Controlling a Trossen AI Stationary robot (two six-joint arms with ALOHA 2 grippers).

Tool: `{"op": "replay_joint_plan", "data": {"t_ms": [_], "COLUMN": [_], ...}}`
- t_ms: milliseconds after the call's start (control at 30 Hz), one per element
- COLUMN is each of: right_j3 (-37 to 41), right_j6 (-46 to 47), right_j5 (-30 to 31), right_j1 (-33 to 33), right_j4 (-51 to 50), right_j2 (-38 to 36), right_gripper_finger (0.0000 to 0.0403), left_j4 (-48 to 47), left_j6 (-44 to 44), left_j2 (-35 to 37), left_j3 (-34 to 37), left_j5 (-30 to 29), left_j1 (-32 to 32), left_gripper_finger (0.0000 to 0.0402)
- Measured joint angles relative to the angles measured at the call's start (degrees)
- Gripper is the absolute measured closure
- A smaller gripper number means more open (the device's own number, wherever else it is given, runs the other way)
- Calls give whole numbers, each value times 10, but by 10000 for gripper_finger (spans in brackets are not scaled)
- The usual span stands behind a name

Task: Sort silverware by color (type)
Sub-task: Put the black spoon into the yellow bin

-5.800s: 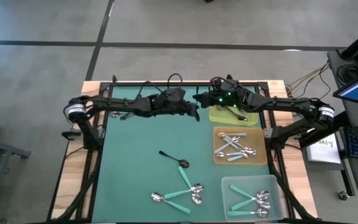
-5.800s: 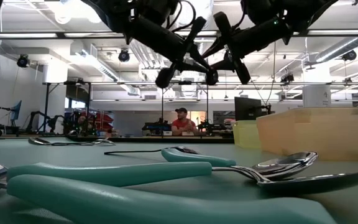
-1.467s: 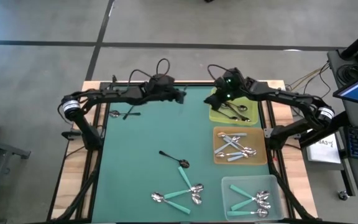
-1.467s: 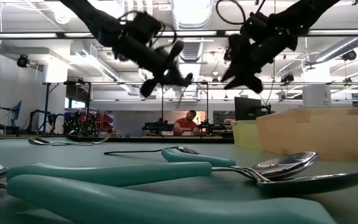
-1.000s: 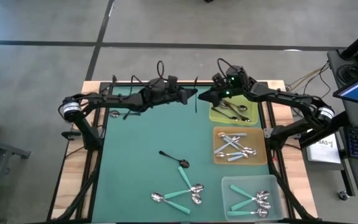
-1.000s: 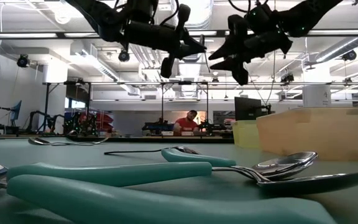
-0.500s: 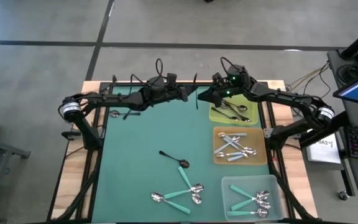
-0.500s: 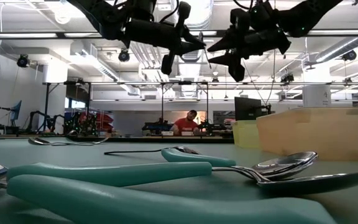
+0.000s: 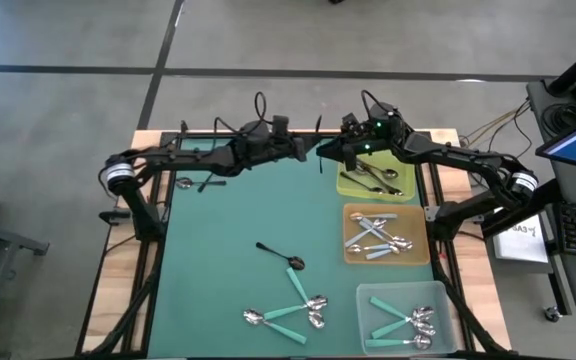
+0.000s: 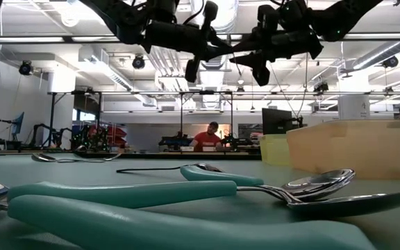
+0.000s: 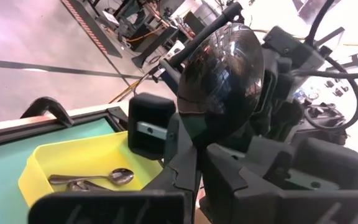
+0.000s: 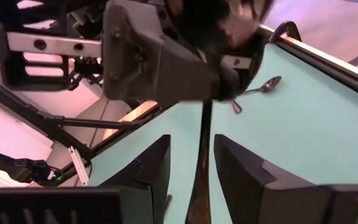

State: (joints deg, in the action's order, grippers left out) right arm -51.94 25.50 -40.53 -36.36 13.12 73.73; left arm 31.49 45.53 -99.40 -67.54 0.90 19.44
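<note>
A black spoon (image 9: 319, 160) is held high over the table's far middle by my left gripper (image 9: 308, 149), which is shut on it. Its dark shiny bowl (image 11: 222, 74) fills the left wrist view. My right gripper (image 9: 331, 150) faces the left one and is open. Its two fingers (image 12: 157, 165) stand on either side of the spoon's handle (image 12: 204, 140), and I cannot tell if they touch it. One black spoon (image 9: 280, 255) and three teal spoons (image 9: 293, 310) lie flat on the green mat. My left gripper pinches the black spoon between its two fingers (image 11: 182, 155) just below the bowl, at the bowl's base (image 11: 196, 129). The spoon is lifted clear of the table. Its bowl stands out past the fingertips, and its handle (image 12: 204, 124) runs on toward my right gripper.
Along the table's right side stand a yellow tray (image 9: 346, 186) with dark spoons, an orange tray (image 9: 350, 240) with light blue spoons and a clear tray (image 9: 368, 300) with teal spoons. Two dark spoons (image 9: 196, 183) lie at the far left. A person (image 10: 203, 139) sits beyond the table.
My right gripper has turned, and its open fingers now stand around the spoon's handle. My left gripper has kept hold of the spoon and lifted it higher. The spoons on the table have stayed put.
</note>
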Motion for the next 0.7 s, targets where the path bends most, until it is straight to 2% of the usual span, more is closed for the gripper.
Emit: {"op": "replay_joint_plan", "data": {"t_ms": [167, 367, 567, 700], "right_j3": [0, 0, 0, 0], "right_j6": [0, 0, 7, 6], "right_j5": [0, 0, 0, 1], "right_j1": [0, 0, 0, -8], "right_j4": [0, 0, -6, -10], "right_j2": [0, 0, 0, 0], "right_gripper_finger": [312, 383, 390, 392], "left_j4": [1, 0, -17, -42], "left_j6": [-2, -15, -15, -16], "left_j2": [-7, -7, -7, -7], "left_j3": [-12, -20, -21, -22], "left_j5": [1, 2, 2, 2], "left_j1": [0, 0, 0, 1], "left_gripper_finger": [401, 401, 400, 379]}}
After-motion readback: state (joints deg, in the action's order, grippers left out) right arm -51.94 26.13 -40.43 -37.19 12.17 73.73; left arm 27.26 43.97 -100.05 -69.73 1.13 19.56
